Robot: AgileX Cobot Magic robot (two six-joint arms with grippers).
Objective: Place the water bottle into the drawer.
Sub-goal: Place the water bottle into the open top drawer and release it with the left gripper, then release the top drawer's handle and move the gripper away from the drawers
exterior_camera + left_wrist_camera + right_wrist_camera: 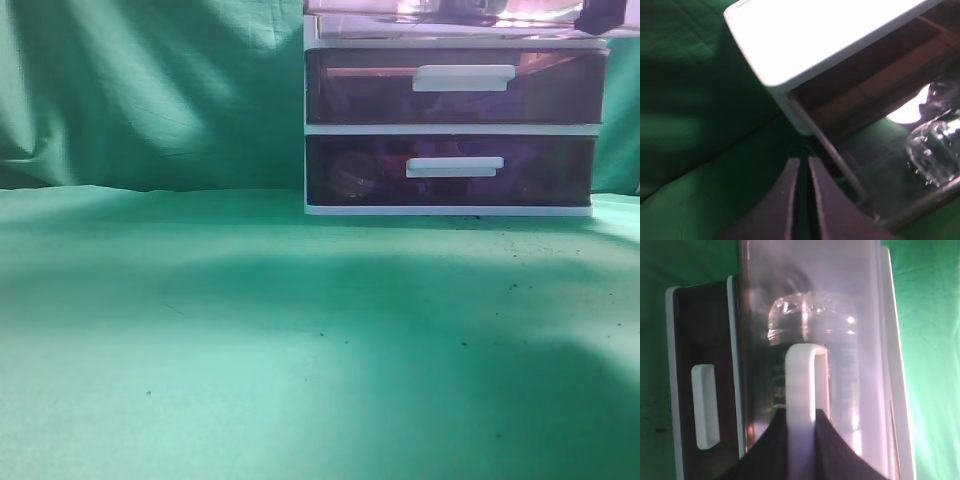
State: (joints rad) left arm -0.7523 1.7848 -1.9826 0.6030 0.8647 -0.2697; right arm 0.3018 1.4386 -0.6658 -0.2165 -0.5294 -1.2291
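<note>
Right end effector (801, 440) grasps the drawer (865, 315) handle (802, 385); bottle (815, 325) label unreadable.

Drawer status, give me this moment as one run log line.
drawer: open | water bottle: inside drawer | right pincer: at white handle, grip unclear | left pincer: shut, empty, beside unit

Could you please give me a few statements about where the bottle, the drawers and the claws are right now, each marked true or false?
1. The water bottle lies inside the top drawer. True.
2. The top drawer is pushed fully shut. False: it stands pulled out past the drawers below.
3. The right claw is at the top drawer's white handle. True.
4. The left claw holds the bottle. False: its fingers are nearly together with nothing between them.
5. The bottom drawer is open. False: it sits flush in the frame.
</note>
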